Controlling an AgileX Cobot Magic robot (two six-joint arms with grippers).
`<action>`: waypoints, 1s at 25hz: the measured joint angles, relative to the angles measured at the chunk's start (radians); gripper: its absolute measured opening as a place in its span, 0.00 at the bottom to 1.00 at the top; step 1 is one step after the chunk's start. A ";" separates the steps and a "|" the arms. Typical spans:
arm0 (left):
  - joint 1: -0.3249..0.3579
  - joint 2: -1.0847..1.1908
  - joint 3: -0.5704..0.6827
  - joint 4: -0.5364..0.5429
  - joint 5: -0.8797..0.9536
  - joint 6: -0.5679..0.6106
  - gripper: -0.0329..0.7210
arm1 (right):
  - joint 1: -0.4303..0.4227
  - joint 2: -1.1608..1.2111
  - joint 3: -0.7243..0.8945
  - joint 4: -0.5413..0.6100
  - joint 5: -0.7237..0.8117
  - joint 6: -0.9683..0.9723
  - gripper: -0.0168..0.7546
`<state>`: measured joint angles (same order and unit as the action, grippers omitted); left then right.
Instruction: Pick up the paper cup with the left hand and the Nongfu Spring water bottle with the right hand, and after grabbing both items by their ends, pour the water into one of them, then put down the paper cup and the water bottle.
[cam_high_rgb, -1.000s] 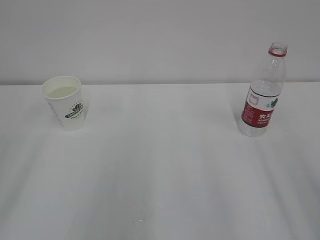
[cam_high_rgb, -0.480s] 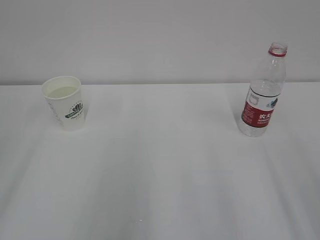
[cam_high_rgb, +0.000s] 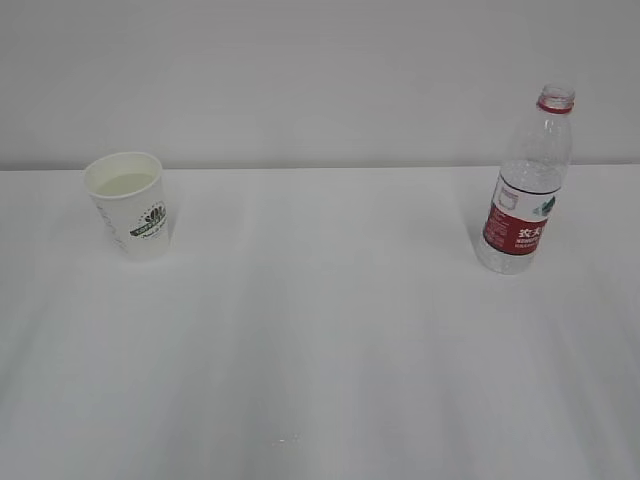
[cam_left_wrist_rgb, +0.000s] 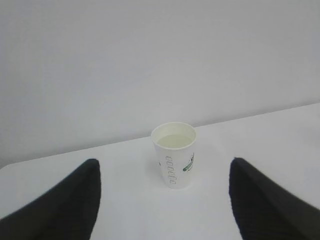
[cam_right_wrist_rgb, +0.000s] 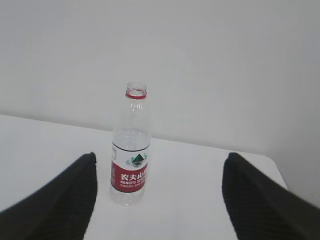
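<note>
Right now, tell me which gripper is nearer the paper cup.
Left. The left gripper faces the paper cup head-on, apart from it; the right gripper faces the bottle instead.

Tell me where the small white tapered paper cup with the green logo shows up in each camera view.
Exterior view: small white tapered paper cup, far left, upright on the white table.
Left wrist view: cup centred, ahead of the open fingers.
Right wrist view: not in it.
Shared landmark: the table's back edge against the wall.
</note>
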<state>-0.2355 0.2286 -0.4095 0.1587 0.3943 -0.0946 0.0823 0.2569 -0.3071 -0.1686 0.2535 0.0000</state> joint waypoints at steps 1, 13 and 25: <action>0.000 -0.020 -0.002 -0.002 0.018 0.000 0.82 | 0.000 -0.008 -0.012 0.000 0.031 0.000 0.78; -0.002 -0.059 -0.157 -0.088 0.299 0.095 0.79 | 0.000 -0.150 -0.098 0.040 0.330 -0.033 0.74; -0.002 -0.070 -0.181 -0.199 0.563 0.145 0.78 | 0.000 -0.243 -0.207 0.169 0.709 -0.151 0.74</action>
<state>-0.2374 0.1588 -0.5900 -0.0403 0.9570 0.0505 0.0823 0.0144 -0.5136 0.0000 0.9623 -0.1505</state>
